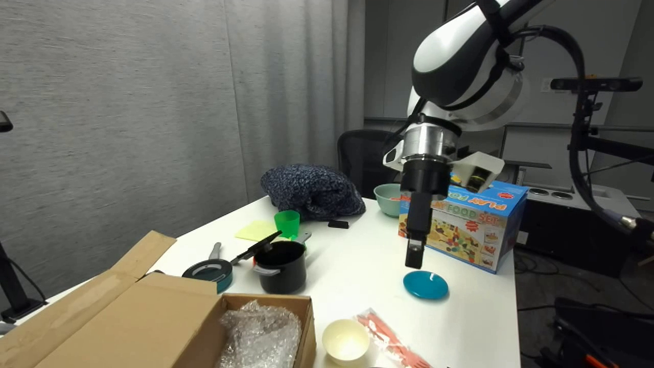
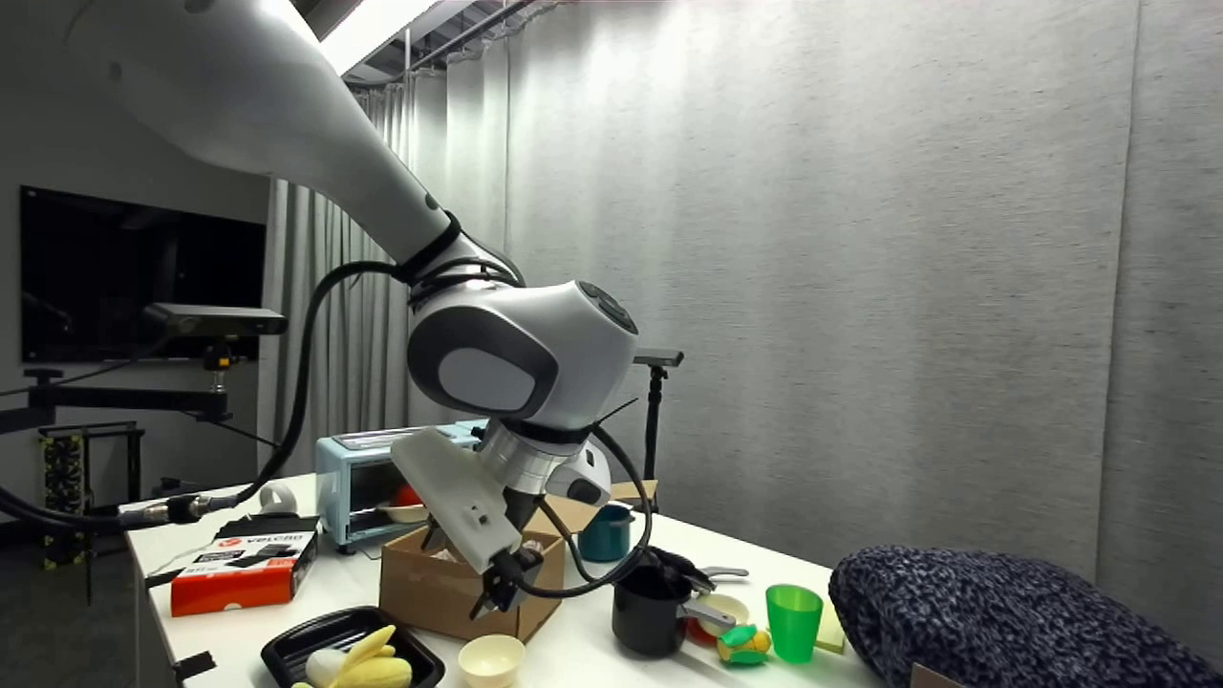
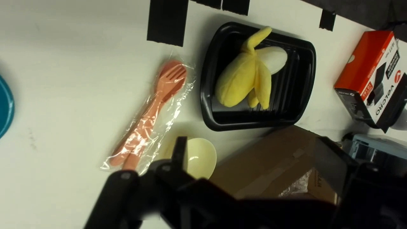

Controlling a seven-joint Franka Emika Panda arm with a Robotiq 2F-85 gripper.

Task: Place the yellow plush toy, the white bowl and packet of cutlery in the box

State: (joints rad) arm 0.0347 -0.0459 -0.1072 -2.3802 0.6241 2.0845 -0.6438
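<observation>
Pincer (image 3: 257,149) spread wide, three things outside the box (image 2: 420,592)

The pincer is held above the surface (image 1: 368,266), and in the wrist view its two fingers (image 3: 180,152) are seen far apart, with nothing gripped between them. The yellow plush toy (image 3: 237,81), on which also a white part can be noticed, is carried in a black tray (image 3: 286,98) near the box. The white bowl (image 3: 202,157) is set upright on the surface, between the box and the packet of cutlery (image 1: 391,337); in the wrist view it is partly covered by one finger. The packet is laid flat just beside the bowl, but whether the two are touching cannot be told. Inside the box, bubble wrap (image 1: 263,332) is seen. On the same surface, in an exterior view, a blue plate (image 1: 425,287), a black pot (image 1: 281,271) and a printed toy box (image 1: 465,230) are also shown.
</observation>
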